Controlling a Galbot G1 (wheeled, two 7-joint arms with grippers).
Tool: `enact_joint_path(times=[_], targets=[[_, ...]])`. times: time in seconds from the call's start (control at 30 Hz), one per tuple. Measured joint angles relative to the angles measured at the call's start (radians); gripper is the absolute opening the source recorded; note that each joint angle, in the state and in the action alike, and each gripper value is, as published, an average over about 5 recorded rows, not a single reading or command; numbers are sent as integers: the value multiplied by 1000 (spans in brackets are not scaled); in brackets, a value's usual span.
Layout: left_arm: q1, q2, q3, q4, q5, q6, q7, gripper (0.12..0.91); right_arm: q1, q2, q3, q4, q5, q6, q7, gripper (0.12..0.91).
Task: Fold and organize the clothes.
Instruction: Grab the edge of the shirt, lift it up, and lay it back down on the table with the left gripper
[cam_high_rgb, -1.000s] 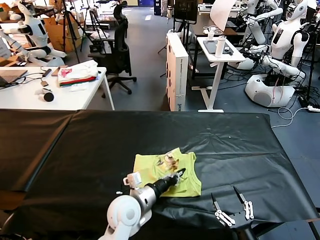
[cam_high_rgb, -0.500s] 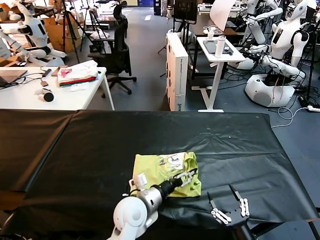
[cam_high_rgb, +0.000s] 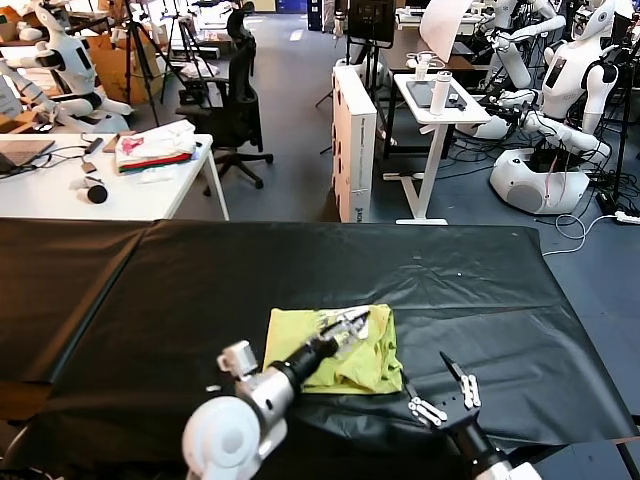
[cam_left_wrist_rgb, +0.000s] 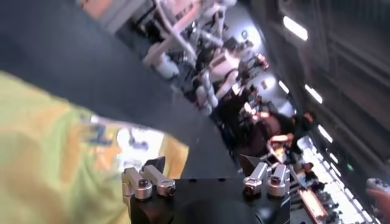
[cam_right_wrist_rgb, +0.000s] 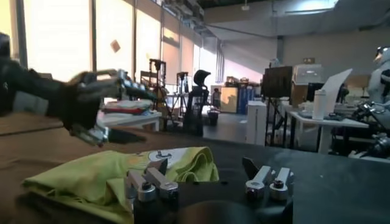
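Desk (cam_high_rgb: 150, 300) surface is covered by black sheeting, and the lime T-shirt (cam_high_rgb: 340, 350) is seen lying folded into a compact bundle near its front edge, a white print facing up. The left end effector (cam_high_rgb: 352, 322) is moving well above the T-shirt, its fingers spread and nothing gripped. The right end effector (cam_high_rgb: 440, 392) is raised above the table, to the right of the T-shirt, fingers likewise spread.

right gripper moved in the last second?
Yes. In the head view the right gripper, open, has shifted left along the black table's near edge, closing toward the lime T-shirt's right hem but not touching it.
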Motion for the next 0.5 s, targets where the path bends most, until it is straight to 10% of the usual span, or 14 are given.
enact_joint_path(times=[0.5], targets=[[36, 141, -136, -52, 177, -99, 56, 907, 148, -117, -139, -50, -250, -6, -118, 907]])
